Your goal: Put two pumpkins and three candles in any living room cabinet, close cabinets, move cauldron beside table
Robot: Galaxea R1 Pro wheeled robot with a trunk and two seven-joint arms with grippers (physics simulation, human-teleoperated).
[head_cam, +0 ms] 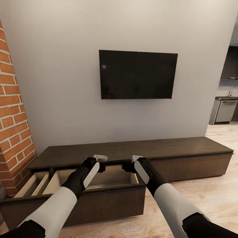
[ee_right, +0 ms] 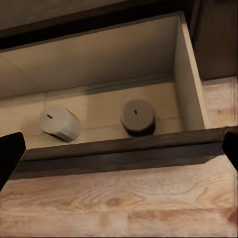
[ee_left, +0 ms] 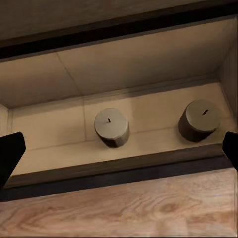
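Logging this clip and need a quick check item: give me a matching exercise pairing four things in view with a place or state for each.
Things:
1. candles
2. TV
3. brick fireplace
4. left pincer

Places or states:
A. mounted on the grey wall
B. open, above the drawer's front edge
C. standing inside the pulled-out drawer
D. at the left end of the cabinet

Pairs: 1-C, 2-A, 3-D, 4-B
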